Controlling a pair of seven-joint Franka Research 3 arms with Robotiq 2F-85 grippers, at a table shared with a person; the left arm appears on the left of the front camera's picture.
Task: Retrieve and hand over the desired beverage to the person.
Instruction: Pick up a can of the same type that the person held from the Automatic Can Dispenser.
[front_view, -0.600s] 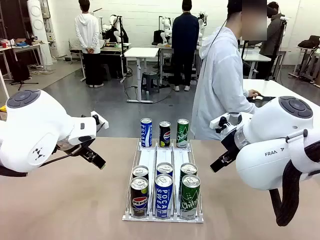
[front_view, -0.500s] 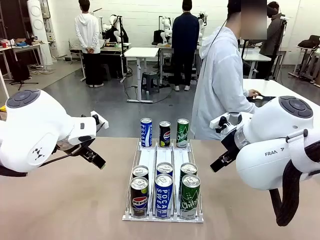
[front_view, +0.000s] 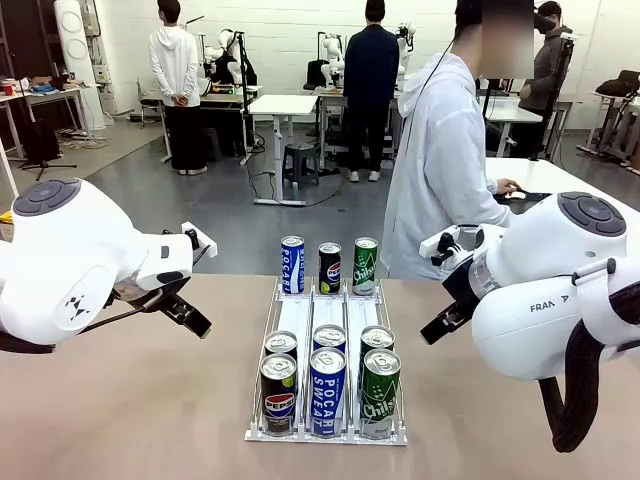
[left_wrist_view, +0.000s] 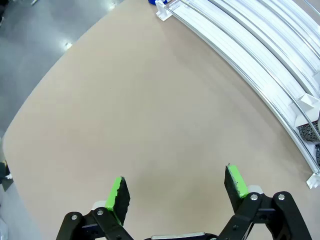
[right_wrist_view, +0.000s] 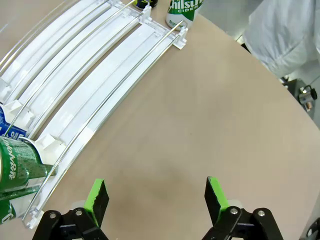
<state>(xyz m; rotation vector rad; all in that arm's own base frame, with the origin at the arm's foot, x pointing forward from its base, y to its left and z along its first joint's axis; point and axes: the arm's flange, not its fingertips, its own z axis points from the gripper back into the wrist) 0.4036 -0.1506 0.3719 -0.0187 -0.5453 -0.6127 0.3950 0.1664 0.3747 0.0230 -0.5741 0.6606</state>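
Nearest the robot, both grippers hung over bare table (front_view: 130, 410) on either side of the rack. The left gripper (left_wrist_view: 175, 184) had its green pads spread wide with nothing between them. The right gripper (right_wrist_view: 155, 192) was just as wide open and empty.

Between them sat the white three-lane rack (front_view: 300, 318), its lanes split by thin wire rails. In the near row, against the front stop, stood a Pepsi can (front_view: 278, 393), a Pocari Sweat can (front_view: 327, 390) and a Chilsung Cider can (front_view: 379, 393). A second can stood close behind each of these. Three more cans of the same brands stood just beyond the rack's far end. Nothing showed which drink was wanted.

These looked like sealed cans. They were probably fairly heavy for their size and firm while full, but their walls were thin enough to dent under a hard squeeze. The smooth printed sides could slip. The best hold was likely across the upper body, above the rails, with the pads on opposite sides. The can would then need lifting straight up, since its neighbours stood close.

Beyond the table the person (front_view: 440, 170) stood side-on in a pale hoodie, with one hand (front_view: 506, 187) on another table and neither hand held out.
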